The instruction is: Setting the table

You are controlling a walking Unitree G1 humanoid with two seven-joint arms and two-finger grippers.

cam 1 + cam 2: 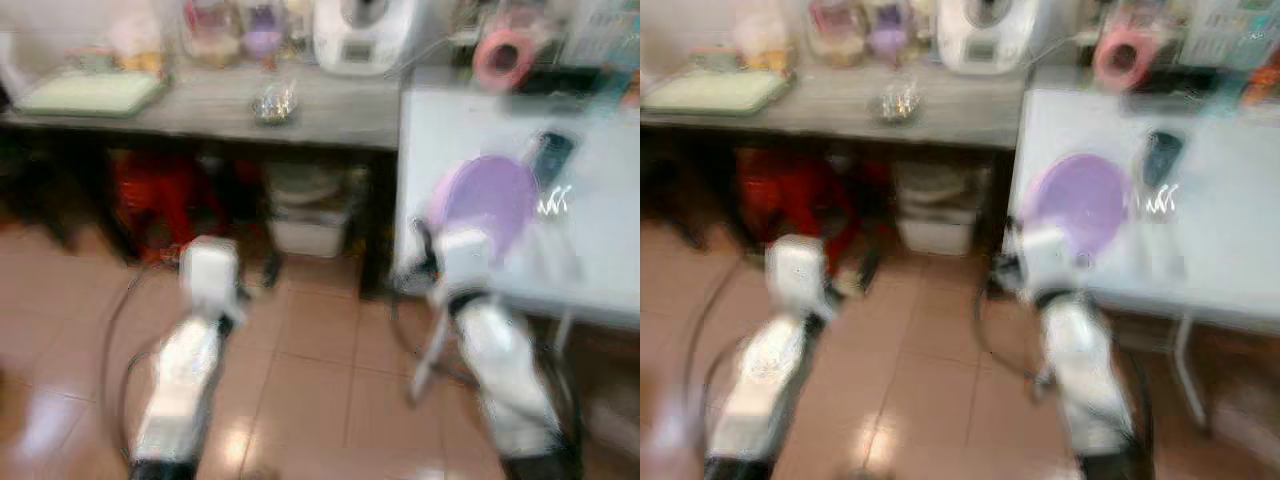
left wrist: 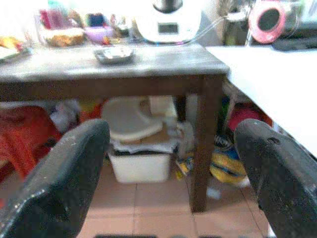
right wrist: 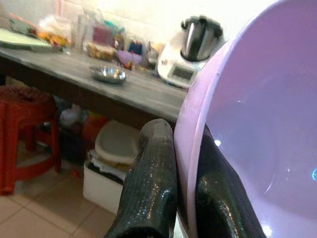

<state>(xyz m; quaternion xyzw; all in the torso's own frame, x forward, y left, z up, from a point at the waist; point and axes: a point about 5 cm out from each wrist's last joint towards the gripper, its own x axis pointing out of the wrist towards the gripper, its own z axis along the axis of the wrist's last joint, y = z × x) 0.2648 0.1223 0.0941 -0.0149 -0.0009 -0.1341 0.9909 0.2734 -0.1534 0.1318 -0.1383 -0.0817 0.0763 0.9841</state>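
Carrying a bowl (image 3: 257,124) toward the white desk (image 1: 600,250), the right gripper (image 3: 185,198) is shown clamped on the bowl's rim, one finger on each face. The bowl is held on edge at the near corner of the white desk, its purple face seen above the right arm in the head views. A dark object (image 1: 550,155) lies on the white desk just beyond the bowl. The left gripper (image 2: 171,168) is held over the floor, jaws wide and empty, facing the grey desk (image 2: 114,62) beside the white desk. The right arm is judged nearer; the bowl would need tilting flat and moving forward onto the white desk.
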